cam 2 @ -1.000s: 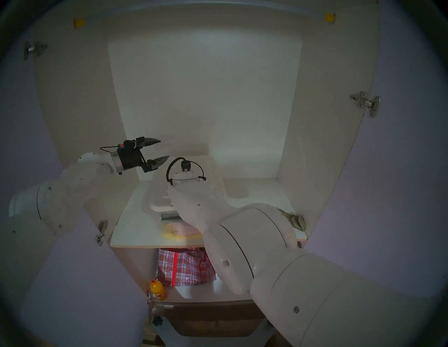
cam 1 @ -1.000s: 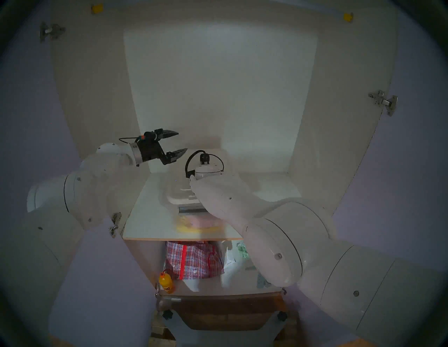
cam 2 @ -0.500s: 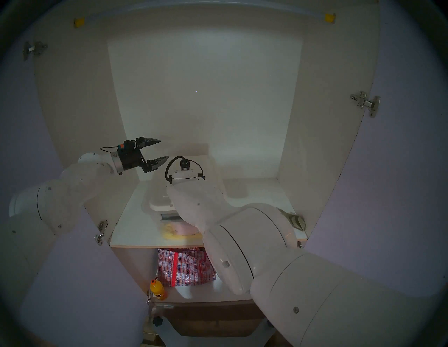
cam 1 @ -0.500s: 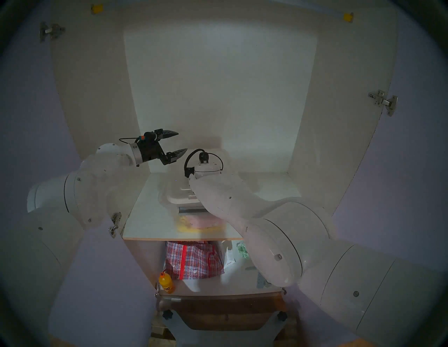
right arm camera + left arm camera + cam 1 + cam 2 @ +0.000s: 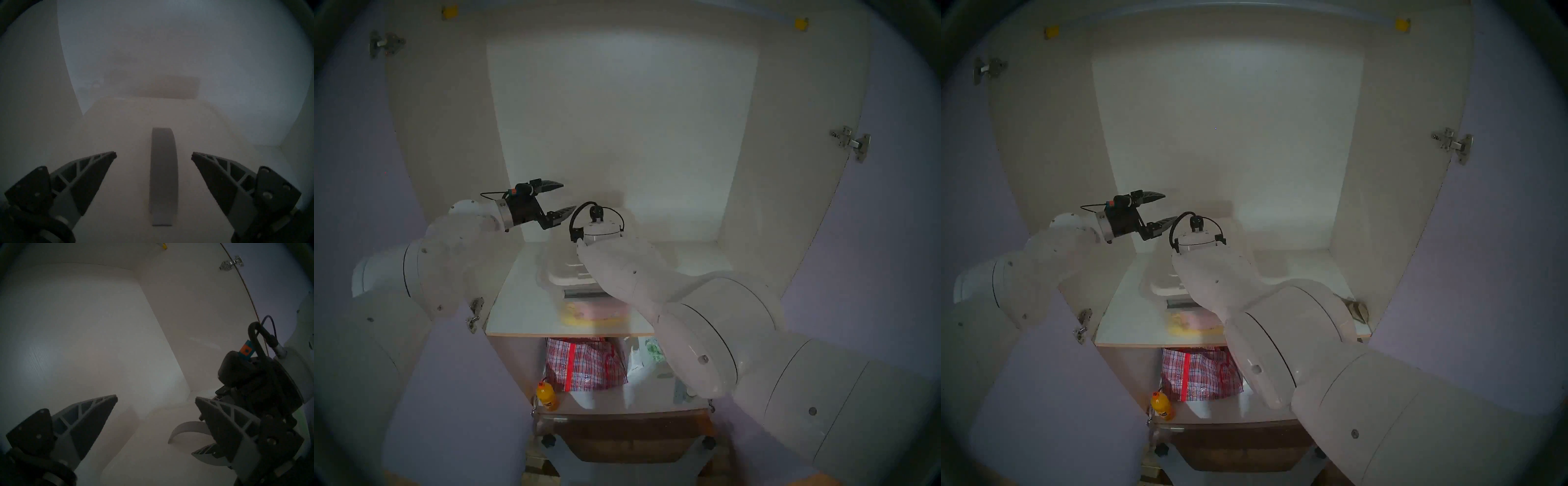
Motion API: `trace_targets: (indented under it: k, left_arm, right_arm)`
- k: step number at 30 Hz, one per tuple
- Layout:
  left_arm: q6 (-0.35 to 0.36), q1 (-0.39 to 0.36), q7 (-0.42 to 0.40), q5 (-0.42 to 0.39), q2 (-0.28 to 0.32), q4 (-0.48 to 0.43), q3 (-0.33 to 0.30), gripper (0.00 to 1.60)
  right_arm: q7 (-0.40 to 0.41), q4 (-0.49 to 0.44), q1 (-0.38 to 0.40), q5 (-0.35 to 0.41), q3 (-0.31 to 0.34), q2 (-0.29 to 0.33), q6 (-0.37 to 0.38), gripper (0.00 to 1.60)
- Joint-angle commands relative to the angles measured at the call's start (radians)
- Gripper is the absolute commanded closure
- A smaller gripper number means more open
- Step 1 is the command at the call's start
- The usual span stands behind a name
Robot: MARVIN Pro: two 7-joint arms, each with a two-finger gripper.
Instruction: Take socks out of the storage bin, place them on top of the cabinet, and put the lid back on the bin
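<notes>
Lid seated on bin; both grippers released and empty.

The white rounded-rectangular plastic lid (image 5: 566, 271) with its grey strip handle (image 5: 163, 176) sits on the clear plastic storage bin (image 5: 592, 310), on the white cabinet shelf (image 5: 521, 305). The right gripper (image 5: 153, 155) hangs over the handle, fingers spread, gripping nothing. The left gripper (image 5: 563, 198) hovers beside it, jaws apart. The olive-tan folded socks (image 5: 1356, 310) lie at the shelf's right front corner.

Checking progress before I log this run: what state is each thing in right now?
White plastic lid with grey strip handle: on the bin, released.
Clear plastic storage bin: covered, on the shelf.
Olive-tan folded socks: lying on the shelf.
Left tool: open, empty.
Right tool: open, empty.
</notes>
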Motion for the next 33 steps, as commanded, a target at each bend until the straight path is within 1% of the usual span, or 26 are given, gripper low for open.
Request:
trace_targets:
  k: [1,8,21,23,25,33]
  left_arm:
    - [-0.009,-0.041,0.0,-0.01,-0.004,-0.023,-0.009,0.0]
    - [-0.016,-0.047,0.006,-0.011,-0.006,-0.025,-0.014,0.0]
    - [-0.029,-0.055,0.017,-0.011,-0.012,-0.028,-0.024,0.0]
    - [-0.033,-0.056,0.021,-0.011,-0.014,-0.028,-0.027,0.0]
    - [-0.033,-0.057,0.022,-0.011,-0.014,-0.029,-0.028,0.0]
    - [-0.043,-0.059,0.031,-0.011,-0.018,-0.029,-0.034,0.0]
  right_arm:
    - [-0.003,-0.029,0.045,-0.007,-0.01,-0.012,-0.015,0.0]
    - [-0.008,-0.028,0.061,-0.01,-0.012,-0.012,-0.018,0.0]
    - [-0.033,-0.014,0.079,-0.02,-0.01,0.052,-0.022,0.0]
    - [-0.04,-0.01,0.077,-0.023,-0.009,0.073,-0.025,0.0]
    - [-0.043,-0.008,0.078,-0.023,-0.009,0.08,-0.025,0.0]
    - [-0.057,-0.008,0.09,-0.021,0.0,0.167,-0.034,0.0]
